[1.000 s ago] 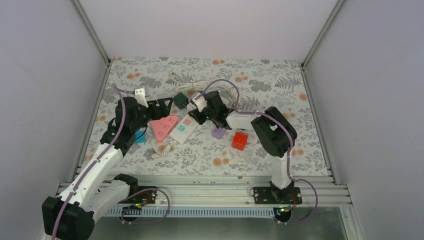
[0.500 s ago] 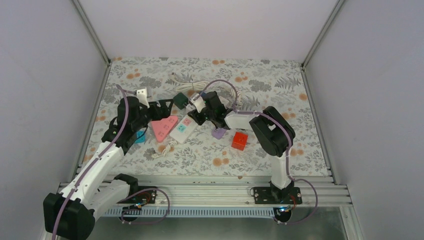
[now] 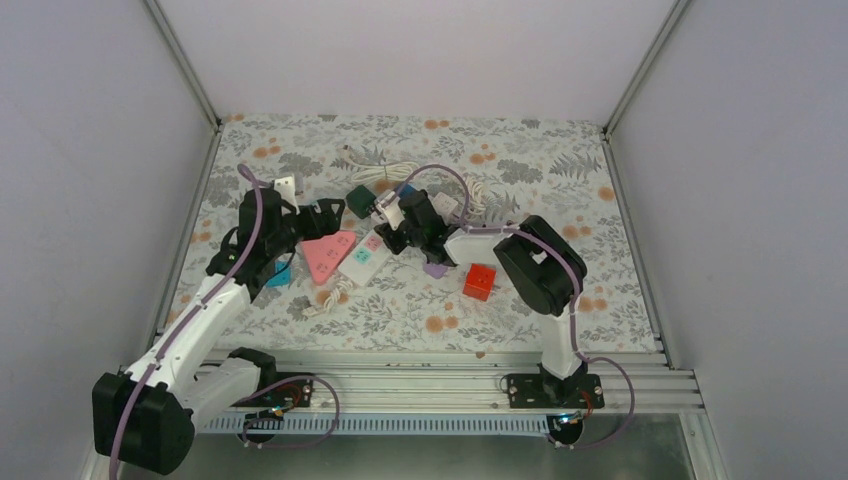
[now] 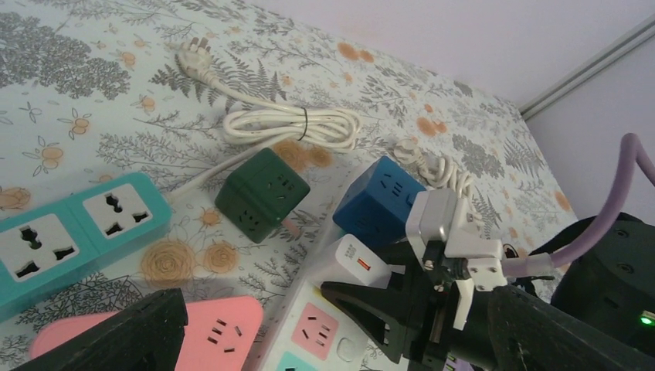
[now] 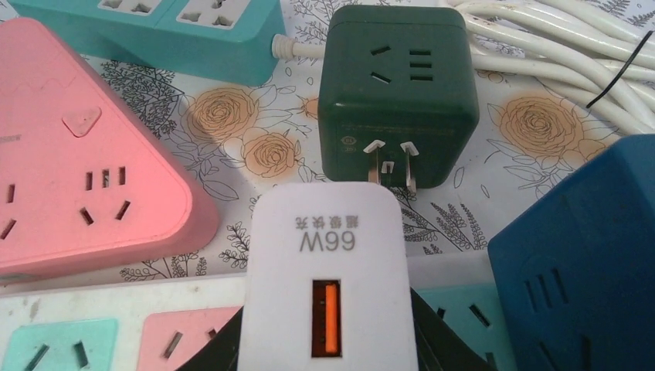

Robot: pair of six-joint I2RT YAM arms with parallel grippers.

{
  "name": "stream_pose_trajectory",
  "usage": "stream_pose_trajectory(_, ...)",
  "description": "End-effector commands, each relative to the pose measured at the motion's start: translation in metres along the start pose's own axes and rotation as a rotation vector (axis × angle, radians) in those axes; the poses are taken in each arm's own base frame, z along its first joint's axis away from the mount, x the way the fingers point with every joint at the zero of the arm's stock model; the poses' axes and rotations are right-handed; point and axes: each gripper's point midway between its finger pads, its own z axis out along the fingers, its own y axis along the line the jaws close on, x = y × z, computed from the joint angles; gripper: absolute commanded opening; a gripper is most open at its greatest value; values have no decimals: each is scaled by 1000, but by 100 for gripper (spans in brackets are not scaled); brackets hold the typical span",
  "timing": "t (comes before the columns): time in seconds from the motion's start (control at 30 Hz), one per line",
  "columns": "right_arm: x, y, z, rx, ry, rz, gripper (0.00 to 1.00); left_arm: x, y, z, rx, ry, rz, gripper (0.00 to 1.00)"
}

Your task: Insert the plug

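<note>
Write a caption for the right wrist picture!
Right hand holds a white plastic charger plug, metal prongs pointing down toward the white power strip.

We see a white charger [image 5: 327,270] at lower centre, a green cube socket [image 5: 398,85] above; pink power strip [image 5: 69,178] left, blue cube [image 5: 579,263] right.

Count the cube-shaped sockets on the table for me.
5: green cube at the back, blue cube just right of it, white cube right of the blue one, purple cube nearer the front, red cube right of that. More may be hidden.
</note>
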Motion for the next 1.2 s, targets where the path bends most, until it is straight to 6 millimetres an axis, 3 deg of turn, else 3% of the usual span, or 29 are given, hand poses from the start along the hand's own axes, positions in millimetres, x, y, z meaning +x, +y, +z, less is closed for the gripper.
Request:
stream_pose_trajectory(0.0,87,-15,5,101,236,7,24,-9,-3,0,9,-15,20,97)
stream_pose_trajectory(0.43,120,-11,5,76,299,-8,24,-5,1,7,-1,10,19,97)
stream_pose_trajectory(0.57,86,-13,-1,82,237,8,29,-6,2,6,-12,9,15,97)
stream_pose_trajectory(0.73,18,-17,-12,98,90,27,51,-22,13,-8,-89,-88,-28,96)
stream_pose_trajectory(0.87,-21,-8,-23,43,8,36,70,-32,8,-16,-77,-138,-20,97)
stream_pose_trajectory(1.0,-51,6,-38,-39,-41,45,73,-32,12,-15,-98,-135,-20,97)
stream_pose_trajectory(1.17,-61,8,-47,-60,-46,100,68,-30,14,-12,-102,-127,-21,97)
